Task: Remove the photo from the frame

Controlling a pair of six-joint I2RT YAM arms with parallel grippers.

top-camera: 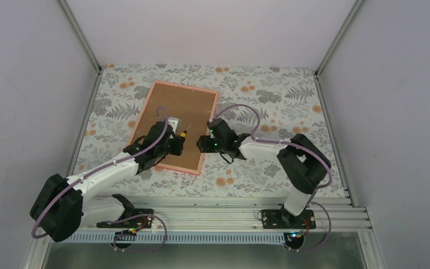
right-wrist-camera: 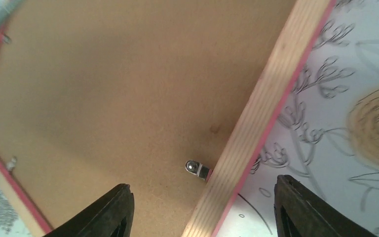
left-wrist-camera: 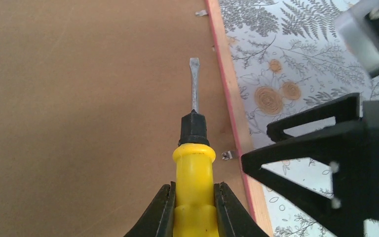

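The frame (top-camera: 201,131) lies face down on the table, its thin pink border around the brown backing board (top-camera: 182,106). The photo is hidden under the board. My left gripper (top-camera: 174,143) is shut on a yellow-handled screwdriver (left-wrist-camera: 194,163), whose flat blade (left-wrist-camera: 194,81) lies over the board near the frame's right edge (left-wrist-camera: 233,106). A metal tab (left-wrist-camera: 228,155) sits beside that edge. My right gripper (top-camera: 202,144) is open and straddles the same edge (right-wrist-camera: 256,128), one finger (right-wrist-camera: 111,212) over the board and the other over the cloth. A metal tab (right-wrist-camera: 197,169) sits between the jaws.
The table is covered by a floral cloth (top-camera: 269,89). A small white fitting (top-camera: 173,121) is part of my left wrist. More tabs (left-wrist-camera: 201,13) line the frame's edge. White walls enclose the table on three sides. A metal rail (top-camera: 218,216) runs along the near edge.
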